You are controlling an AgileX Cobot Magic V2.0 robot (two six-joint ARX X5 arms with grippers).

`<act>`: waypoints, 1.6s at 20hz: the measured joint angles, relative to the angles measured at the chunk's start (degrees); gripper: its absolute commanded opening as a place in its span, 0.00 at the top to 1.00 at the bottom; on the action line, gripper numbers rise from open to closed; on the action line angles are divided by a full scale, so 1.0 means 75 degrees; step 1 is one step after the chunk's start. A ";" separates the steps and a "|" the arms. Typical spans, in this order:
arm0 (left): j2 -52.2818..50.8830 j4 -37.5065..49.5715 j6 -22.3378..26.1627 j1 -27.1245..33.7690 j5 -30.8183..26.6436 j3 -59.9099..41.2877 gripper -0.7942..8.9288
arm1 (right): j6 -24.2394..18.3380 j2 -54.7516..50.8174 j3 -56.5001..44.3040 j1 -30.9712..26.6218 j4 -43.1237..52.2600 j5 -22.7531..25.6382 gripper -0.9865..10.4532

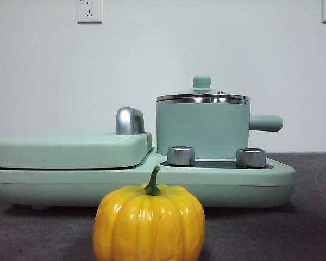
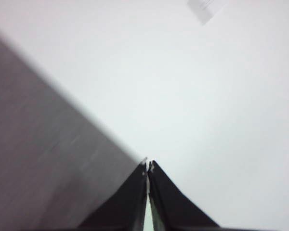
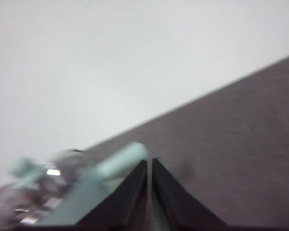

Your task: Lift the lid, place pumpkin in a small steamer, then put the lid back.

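Mint-green small steamer (image 1: 202, 129): on wide base (image 1: 250, 179), handle w/ side stub.
Lid (image 1: 202, 97): seated on steamer.
Pumpkin (image 1: 149, 223): on table (image 1: 271, 234), in front of base.
Left gripper (image 2: 148, 167): jaws together, holding nothing.
Right gripper (image 3: 149, 161): jaws together, away from steamer handle.

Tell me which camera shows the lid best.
The front view: the lid sits sharp and level on the small steamer, knob and steel rim clear. The right wrist view shows it only as a blur; the left wrist view shows none of it.
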 measured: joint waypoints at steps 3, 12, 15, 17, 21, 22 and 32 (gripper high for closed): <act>0.0003 0.0274 0.0020 0.0000 0.0023 0.0169 0.91 | 0.0114 0.0003 0.0583 0.0009 -0.0012 -0.0318 0.90; 0.0463 -0.1719 0.1288 0.0000 0.0076 0.2492 0.91 | -0.0070 0.0606 0.2503 0.0006 -0.1204 -0.0326 0.90; 0.0950 -0.2597 0.1941 0.0000 0.0114 0.3418 0.91 | -0.0364 0.1032 0.3200 0.0006 -0.1891 -0.0420 0.90; 0.1367 -0.3013 0.2413 0.0000 0.0297 0.3990 0.91 | -0.0740 0.1343 0.3596 0.0006 -0.2218 -0.0647 0.90; 0.2247 -0.3544 0.3209 0.0000 0.0801 0.4911 0.91 | -0.1574 0.1988 0.4194 0.0006 -0.2699 -0.1099 0.90; 0.2503 -0.3695 0.3398 0.0000 0.0985 0.5126 0.91 | -0.1813 0.2168 0.4328 0.0006 -0.2801 -0.1236 0.90; 0.4666 -0.4707 0.5068 -0.0111 0.2483 0.6126 0.91 | -0.4153 0.3748 0.5187 0.0032 -0.3698 -0.1920 0.90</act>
